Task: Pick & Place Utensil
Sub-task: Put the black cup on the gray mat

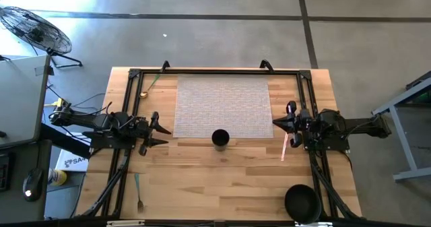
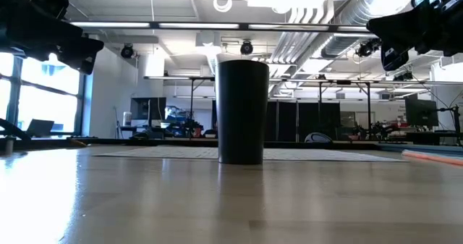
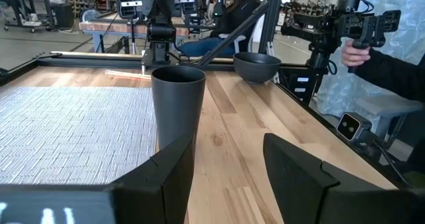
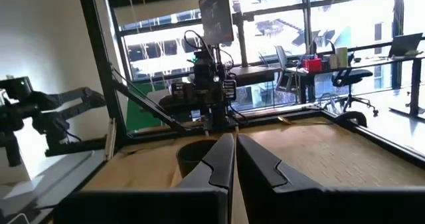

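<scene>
Tall black plastic cup (image 1: pixel 220 139) upright at table centre, on the near edge of the woven grey placemat (image 1: pixel 222 106). Left gripper (image 1: pixel 160 133) hovering left of the mat, fingers spread apart, empty. Right gripper (image 1: pixel 277 123) at the mat's right edge, fingers pressed together, empty. Pink-handled utensil (image 1: pixel 285 146) flat on the wooden table (image 1: pixel 222 180) just beside it. Green-handled fork (image 1: pixel 138 190) near the front left; black round bowl (image 1: pixel 302 201) front right.
</scene>
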Robot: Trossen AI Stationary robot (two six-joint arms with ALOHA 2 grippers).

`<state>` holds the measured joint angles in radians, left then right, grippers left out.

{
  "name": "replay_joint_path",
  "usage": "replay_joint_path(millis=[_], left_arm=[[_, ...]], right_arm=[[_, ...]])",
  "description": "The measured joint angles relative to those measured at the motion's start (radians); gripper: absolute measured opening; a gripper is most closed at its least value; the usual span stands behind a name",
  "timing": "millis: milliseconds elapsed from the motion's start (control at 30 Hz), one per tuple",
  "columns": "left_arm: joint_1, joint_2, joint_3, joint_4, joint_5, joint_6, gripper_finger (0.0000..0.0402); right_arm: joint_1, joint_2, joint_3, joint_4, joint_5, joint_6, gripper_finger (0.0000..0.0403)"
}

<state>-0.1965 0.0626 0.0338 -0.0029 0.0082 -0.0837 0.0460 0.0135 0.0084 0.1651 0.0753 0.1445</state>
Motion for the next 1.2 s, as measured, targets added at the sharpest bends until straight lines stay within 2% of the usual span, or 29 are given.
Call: replay_joint_path(millis=[133,233,400,767,1100,1200], left_arm=[[0.0,0.0,0.0,0.0,0.0,0.0,0.0177],[0.0,0.0,0.0,0.0,0.0,0.0,0.0177],[0.0,0.0,0.0,0.0,0.0,0.0,0.0177],[0.0,0.0,0.0,0.0,0.0,0.0,0.0177],[0.0,0.0,0.0,0.0,0.0,0.0,0.0177],[0.0,0.0,0.0,0.0,0.0,0.0,0.0177]], right_arm=[[0.0,0.0,0.0,0.025,-0.005,-0.047,0.0012],[0.001,0.004,0.0,0.05,-0.034,-0.024,0.0012],[0.016,0.092,0.0,0.141,-0.029,-0.012,0.0012],[0.058,0.516,0.0,0.473,-0.022,-0.014,0.0012],[0.099,0.888,0.07,0.574,-0.023,0.004,0.0013],[0.1,0.992,0.084,0.634,-0.011,0.039,0.0025]])
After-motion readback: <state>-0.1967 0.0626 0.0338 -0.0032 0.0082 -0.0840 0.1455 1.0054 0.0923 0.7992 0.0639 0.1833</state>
